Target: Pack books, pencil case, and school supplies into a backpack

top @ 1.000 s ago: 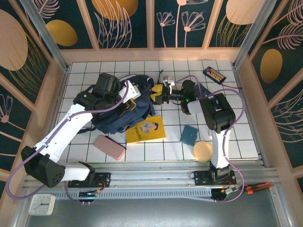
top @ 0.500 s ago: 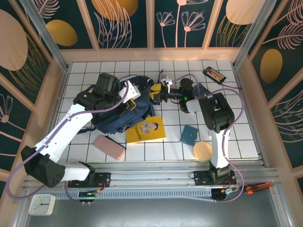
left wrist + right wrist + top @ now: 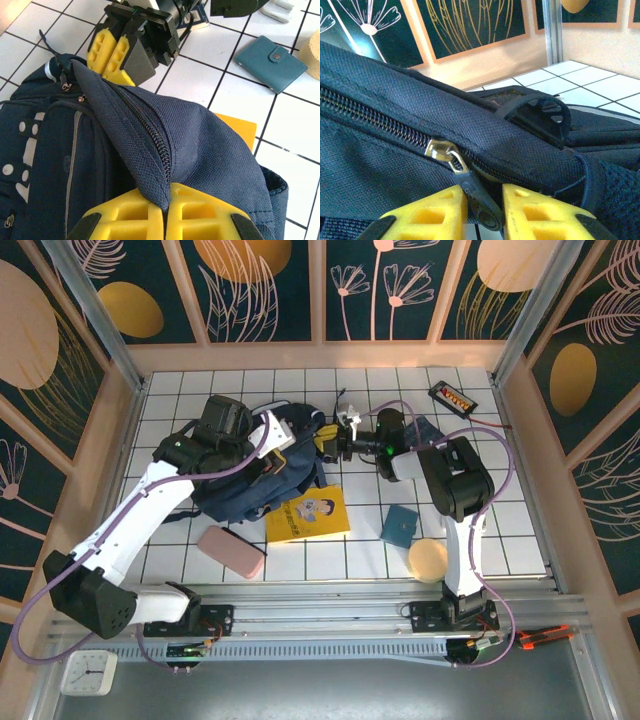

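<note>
Though spread wide a second ago and short of the bag, now pushed in and narrowed at the right gripper (image 3: pixel 485 191), with yellow ribbed pads (image 3: pixel 427 212) still closing around the glossy black zip pull (image 3: pixel 484 207) hanging from a small brass slider (image 3: pixel 440 148). Reads as the start of unzipping the main pocket, so packing proper not yet begun. Clenched at the left gripper (image 3: pixel 167 200): a raised fold of the large navy-blue coarse-weave backpack (image 3: pixel 250 490), lying on the left half of the white tiled table (image 3: pixel 500 530) and held taut along the toothed zip. Waiting toward the near edge: thin glossy yellow book (image 3: pixel 310 512) touching the bag, soft rounded pale pink pencil case (image 3: pixel 231 551) by the near-left, flat teal square pad (image 3: pixel 402 525) right of centre.
</note>
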Robot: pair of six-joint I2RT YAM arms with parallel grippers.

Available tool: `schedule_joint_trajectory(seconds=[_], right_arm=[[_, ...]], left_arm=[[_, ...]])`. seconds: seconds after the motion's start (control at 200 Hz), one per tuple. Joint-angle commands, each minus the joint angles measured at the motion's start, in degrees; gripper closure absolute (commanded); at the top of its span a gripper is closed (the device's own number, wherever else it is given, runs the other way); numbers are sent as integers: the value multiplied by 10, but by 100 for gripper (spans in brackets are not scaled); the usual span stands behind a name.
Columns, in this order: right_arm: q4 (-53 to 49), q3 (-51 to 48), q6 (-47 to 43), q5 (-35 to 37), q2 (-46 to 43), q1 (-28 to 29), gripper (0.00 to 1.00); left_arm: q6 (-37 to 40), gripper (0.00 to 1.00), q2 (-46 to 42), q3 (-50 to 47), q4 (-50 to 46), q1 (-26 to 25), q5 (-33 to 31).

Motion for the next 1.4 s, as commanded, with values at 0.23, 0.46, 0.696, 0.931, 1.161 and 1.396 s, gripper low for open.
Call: schedule_joint_trajectory(seconds=[0.23, 0.46, 0.696, 0.931, 1.161, 1.396], right_arm=[[-29, -24, -13, 15, -42, 3, 85], [-28, -25, -1, 22, -51, 7, 89], [-37, -36, -1, 37, -72, 8, 100], [-169, -20, -40, 28, -111, 8, 100], [-486, 40, -193, 79, -149, 25, 100], [-628, 89, -190, 117, -157, 53, 100]], left_arm=[[15, 100, -35, -5, 60, 6, 33], [17, 100, -47, -23, 60, 6, 31], [22, 100, -59, -41, 59, 6, 31], [43, 100, -76, -81, 68, 6, -51], [20, 100, -84, -108, 124, 5, -106], [0, 100, -56, -119, 173, -17, -70]])
